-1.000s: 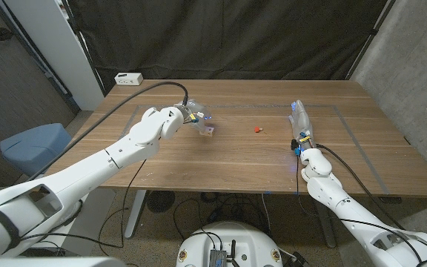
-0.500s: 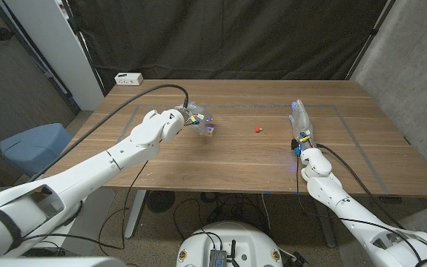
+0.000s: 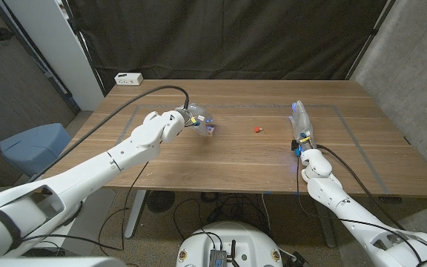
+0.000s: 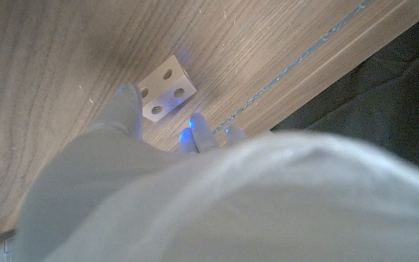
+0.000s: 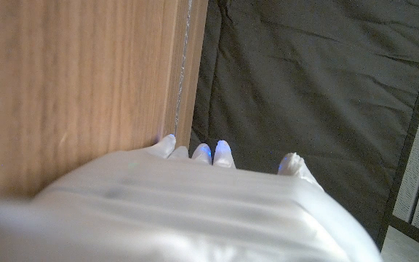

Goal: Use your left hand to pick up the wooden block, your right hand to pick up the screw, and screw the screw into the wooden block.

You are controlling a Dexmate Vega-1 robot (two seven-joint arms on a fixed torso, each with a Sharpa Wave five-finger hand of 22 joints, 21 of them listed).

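Head view: the left hand [image 3: 186, 119] had reached the wooden block [image 3: 208, 131], which lay left of centre, toward the far edge of the tabletop [image 3: 236, 167]. In the left wrist view its fingers [image 4: 128, 110] were spread on either side of the block, apparently not yet closed on it. The screw [image 3: 256, 129] lay near mid-tabletop, untouched; the right hand [image 3: 300, 122] waited right of centre, fingers extended, holding nothing. Step in hand: grasping the block. Next: close the fingers and lift.
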